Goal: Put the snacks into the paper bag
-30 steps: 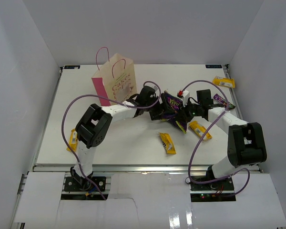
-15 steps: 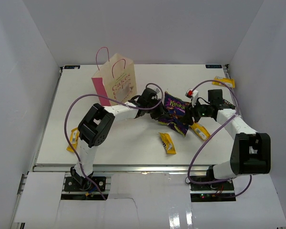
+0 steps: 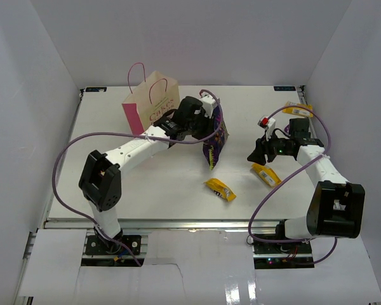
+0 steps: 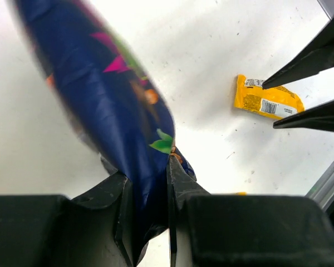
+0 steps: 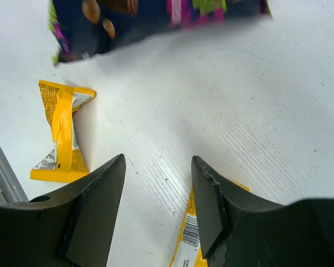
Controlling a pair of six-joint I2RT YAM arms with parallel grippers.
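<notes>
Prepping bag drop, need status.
Left pincer shut on cookie bag, lifted. Right pincer open, empty. Paper bag upright, nothing blocking it. Yellow bars on table.

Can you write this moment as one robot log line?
left gripper: shut on cookie bag, lifted near paper bag | right gripper: open, empty | yellow bars: on table

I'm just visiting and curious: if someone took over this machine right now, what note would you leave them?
Left tool: shut on the large purple-blue cookie bag, lifted beside the beige paper gift bag.
Right tool: open, empty, low over the white table.
Small yellow wrapped bars on the table: one near centre, one by the right tool, one far right.
Done: cookie bag picked up. Left: bag it, then the bars.
</notes>
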